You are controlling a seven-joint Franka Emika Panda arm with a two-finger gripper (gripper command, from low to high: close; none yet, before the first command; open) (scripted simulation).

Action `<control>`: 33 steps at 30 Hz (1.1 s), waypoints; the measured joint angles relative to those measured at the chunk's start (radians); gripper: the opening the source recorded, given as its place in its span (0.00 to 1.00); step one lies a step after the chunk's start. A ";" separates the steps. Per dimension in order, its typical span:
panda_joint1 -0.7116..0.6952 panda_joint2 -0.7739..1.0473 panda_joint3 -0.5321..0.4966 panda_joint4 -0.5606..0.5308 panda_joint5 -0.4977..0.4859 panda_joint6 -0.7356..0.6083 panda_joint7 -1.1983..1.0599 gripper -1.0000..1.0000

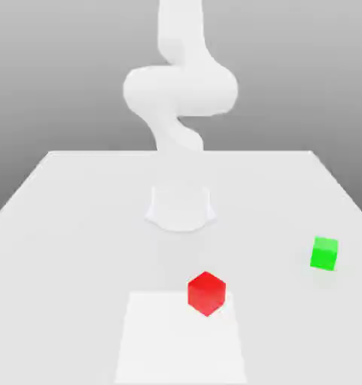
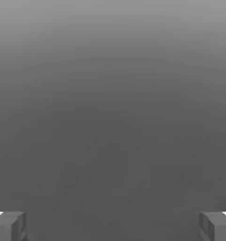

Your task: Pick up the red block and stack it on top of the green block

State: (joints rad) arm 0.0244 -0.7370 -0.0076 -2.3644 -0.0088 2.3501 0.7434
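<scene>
We begin with the table point(image 1: 71, 203), a broad pale surface running back to the arm point(image 1: 180, 86), which stands folded high over its round base at the far middle. Nearer the camera a lighter square patch point(image 1: 168, 346) is marked on the tabletop. Nothing is stacked; the task, in our judgement, is at its opening step — the approach to the pick.

The red block point(image 1: 206, 293) sits at the far edge of that patch, close to the middle of the exterior view, turned so that a corner faces the camera. The green block point(image 1: 324, 253) lies well apart from it, towards the exterior view's right and a little farther back. Both rest flat on the table, untouched.

The gripper point(image 2: 113, 226) shows in the hand view as two grey fingertips point(image 2: 9, 226) set far apart at opposite edges — jaws wide, holding nothing.

For a sound pick, we advise bringing the hand directly above the red block before descending, and turning the wrist so the pads meet two flat opposite faces rather than corners. A skewed closure could twist the cube. We would close low on the block, so that it hangs level for the later placing.
</scene>
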 joint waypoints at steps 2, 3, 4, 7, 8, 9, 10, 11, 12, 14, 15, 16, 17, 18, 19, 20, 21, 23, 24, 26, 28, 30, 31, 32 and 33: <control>0.023 0.062 -0.009 -0.061 -0.008 0.048 -0.055 0.50; 0.036 0.093 -0.014 -0.091 -0.013 0.072 -0.082 0.50; 0.047 0.123 -0.019 -0.121 -0.016 0.096 -0.110 0.50; 0.082 0.214 -0.037 -0.211 -0.026 0.166 -0.193 0.50; 0.093 0.245 -0.042 -0.241 -0.028 0.189 -0.222 0.50; 0.104 0.276 -0.048 -0.272 -0.030 0.213 -0.252 0.50; 0.115 0.307 -0.053 -0.303 -0.032 0.238 -0.283 0.50; 0.126 0.340 -0.060 -0.334 -0.034 0.262 -0.314 0.50; 0.138 0.373 -0.066 -0.366 -0.035 0.288 -0.347 0.50; 0.160 0.445 -0.076 -0.433 -0.033 0.341 -0.419 0.50; 0.172 0.484 -0.081 -0.468 -0.032 0.370 -0.457 0.50; 0.184 0.531 -0.085 -0.501 -0.028 0.405 -0.496 0.50; 0.194 0.593 -0.086 -0.524 -0.021 0.451 -0.532 0.50; 0.197 0.658 -0.081 -0.537 -0.010 0.501 -0.562 0.50; 0.205 0.709 -0.076 -0.540 0.004 0.541 -0.582 0.50; 0.205 0.753 -0.071 -0.540 0.018 0.577 -0.598 0.50; 0.199 0.792 -0.063 -0.537 0.034 0.610 -0.612 0.50; 0.179 0.868 -0.038 -0.528 0.057 0.674 -0.631 0.50; 0.168 0.904 -0.026 -0.523 0.063 0.705 -0.635 0.00; 0.168 0.904 -0.026 -0.523 0.063 0.705 -0.635 0.00; 0.168 0.904 -0.026 -0.523 0.061 0.704 -0.634 0.00; 0.160 0.922 -0.017 -0.521 0.064 0.719 -0.636 0.00; 0.160 0.913 -0.019 -0.522 0.063 0.711 -0.635 0.00; 0.164 0.890 -0.024 -0.526 0.056 0.692 -0.630 0.00; 0.168 0.861 -0.030 -0.530 0.046 0.667 -0.623 0.00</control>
State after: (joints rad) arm 0.1920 0.1240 -0.0379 -2.8943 0.0371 3.0169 0.1206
